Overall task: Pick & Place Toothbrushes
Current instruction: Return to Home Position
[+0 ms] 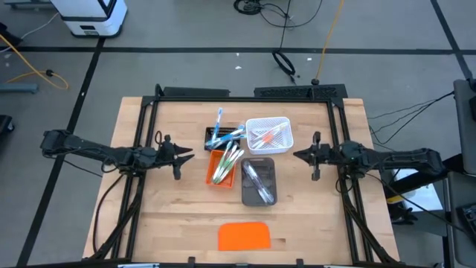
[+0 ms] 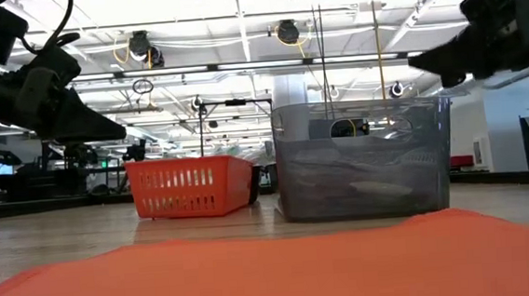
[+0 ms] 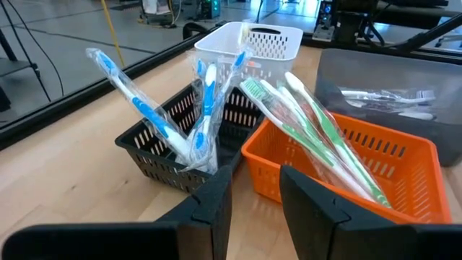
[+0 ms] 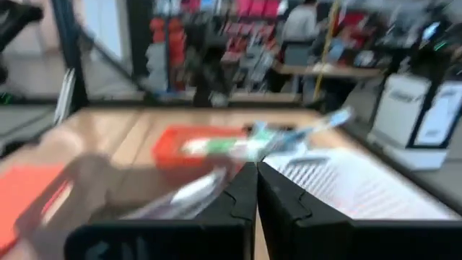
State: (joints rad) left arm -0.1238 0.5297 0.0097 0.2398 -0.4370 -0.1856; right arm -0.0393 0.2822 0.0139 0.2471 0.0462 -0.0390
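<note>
The toothbrushes stand sorted in four small trays at the table's middle. Blue ones lean out of the black tray. Green ones lie slanted in the orange tray. Pink ones lie in the white tray, and pale grey ones in the grey tray. My left gripper hovers left of the trays, open and empty, pointing at them. My right gripper hovers right of the trays, shut and empty.
A flat orange slab lies near the table's near edge, in front of the trays. A black frame runs along the table's far, left and right edges. Bare wood lies between each gripper and the trays.
</note>
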